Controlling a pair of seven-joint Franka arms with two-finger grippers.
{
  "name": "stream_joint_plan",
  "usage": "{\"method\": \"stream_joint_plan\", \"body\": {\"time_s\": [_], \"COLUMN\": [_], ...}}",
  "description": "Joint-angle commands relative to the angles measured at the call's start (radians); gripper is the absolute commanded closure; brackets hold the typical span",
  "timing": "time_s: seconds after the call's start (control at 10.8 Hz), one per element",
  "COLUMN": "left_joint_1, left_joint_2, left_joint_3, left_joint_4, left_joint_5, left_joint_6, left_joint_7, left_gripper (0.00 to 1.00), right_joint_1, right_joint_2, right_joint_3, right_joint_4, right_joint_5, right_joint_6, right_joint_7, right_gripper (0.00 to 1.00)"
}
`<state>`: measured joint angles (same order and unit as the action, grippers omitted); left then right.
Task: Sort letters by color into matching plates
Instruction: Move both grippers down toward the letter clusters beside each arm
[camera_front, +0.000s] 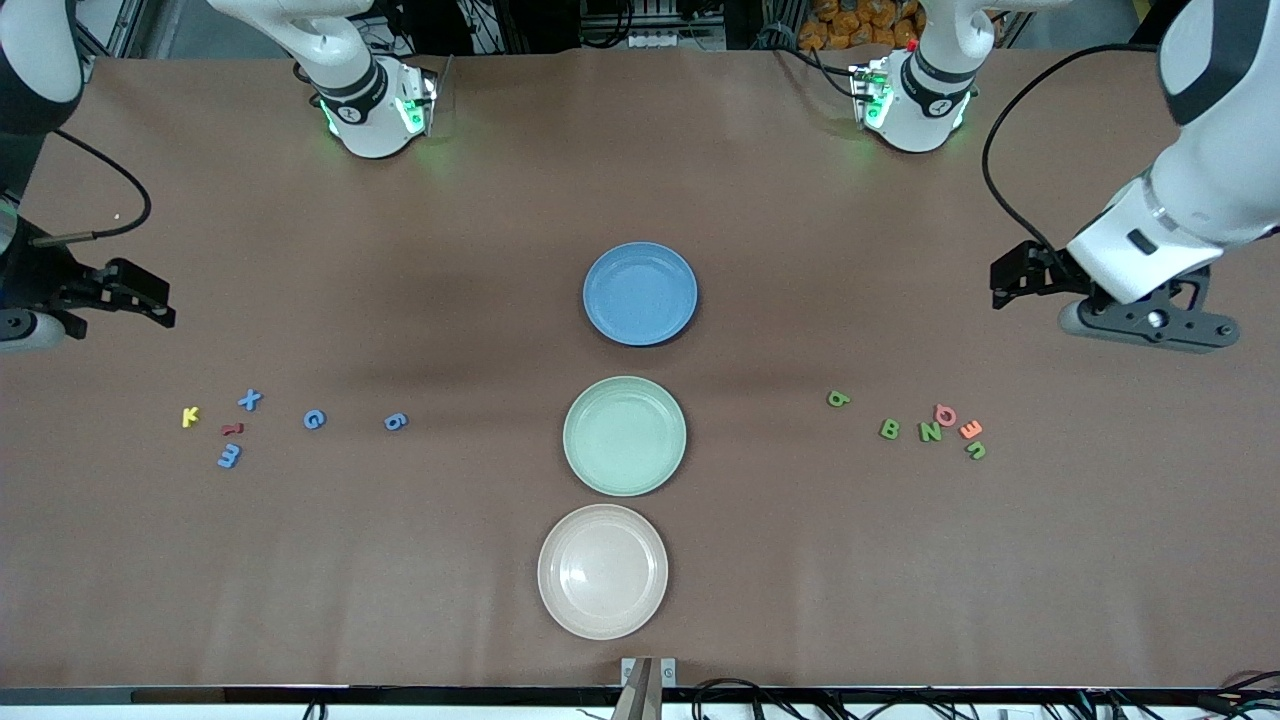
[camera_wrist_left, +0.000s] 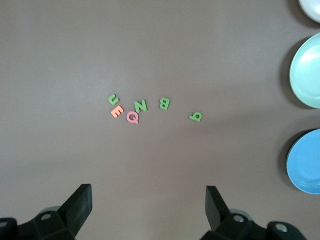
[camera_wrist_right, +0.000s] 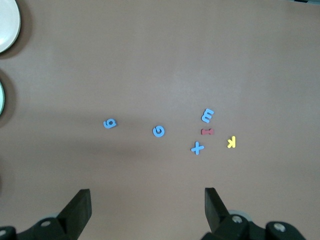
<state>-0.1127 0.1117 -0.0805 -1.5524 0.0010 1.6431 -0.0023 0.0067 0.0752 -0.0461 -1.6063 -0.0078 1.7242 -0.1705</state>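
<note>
Left claw (camera_wrist_left: 149, 205): jaws spread wide, nothing held, hanging over bare desk (camera_front: 800, 560) at the left arm's end. Below it and slightly nearer the front camera lies a cluster of letters: green 9 (camera_wrist_left: 195, 116), green B (camera_wrist_left: 164, 103), green N (camera_wrist_left: 141, 106), pink Q (camera_wrist_left: 132, 117), orange E (camera_wrist_left: 116, 111) and green J (camera_wrist_left: 113, 99). N and Q touch; E and J sit just beside each other. The 9 lies apart from the rest, toward the plates.

Right claw (camera_wrist_right: 148, 202): jaws likewise wide apart, empty, hanging over the desk at the right arm's end. Below it, slightly nearer the front camera, lie a blue 6 (camera_wrist_right: 109, 123), blue G (camera_wrist_right: 158, 131), blue X (camera_wrist_right: 197, 148), blue M (camera_wrist_right: 207, 115), a small red piece (camera_wrist_right: 208, 131) of unclear shape, and a yellow K (camera_wrist_right: 231, 142). The 6 and G lie spaced out toward the plates; the others group together.

Midway between the claws, three plates stand in a row, all holding nothing: blue plate (camera_front: 640, 293) farthest from the front camera, green plate (camera_front: 624, 435) in the middle, cream plate (camera_front: 602, 571) nearest. No letter lies in any plate.
</note>
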Motion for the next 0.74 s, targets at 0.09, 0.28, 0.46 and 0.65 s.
{"method": "stream_joint_plan", "body": {"time_s": [0.09, 0.28, 0.46, 0.65], "left_joint_1": [-0.007, -0.007, -0.007, -0.01], "left_joint_2": [-0.007, -0.026, -0.033, -0.012], "left_joint_3": [0.002, -0.021, -0.063, -0.084], "left_joint_4": [-0.109, -0.21, -0.302, -0.327], "left_joint_5": [-0.024, -0.022, -0.01, -0.009], "left_joint_6": [0.018, 0.119, 0.222, 0.265], "left_joint_7": [-0.011, -0.031, -0.112, -0.277], "left_gripper": [0.0, 0.0, 0.0, 0.0], "right_joint_1": [-0.017, -0.025, -0.031, -0.037], "right_joint_2": [0.012, 0.024, 0.052, 0.137], "right_joint_3": [0.006, 0.006, 0.006, 0.008], "right_joint_4": [-0.153, -0.257, -0.355, -0.429], "right_joint_5": [-0.005, -0.003, -0.001, 0.011], "right_joint_6": [0.191, 0.326, 0.467, 0.631], "right_joint_7": [-0.004, -0.006, -0.006, -0.017], "right_gripper": [0.0, 0.0, 0.0, 0.0]}}
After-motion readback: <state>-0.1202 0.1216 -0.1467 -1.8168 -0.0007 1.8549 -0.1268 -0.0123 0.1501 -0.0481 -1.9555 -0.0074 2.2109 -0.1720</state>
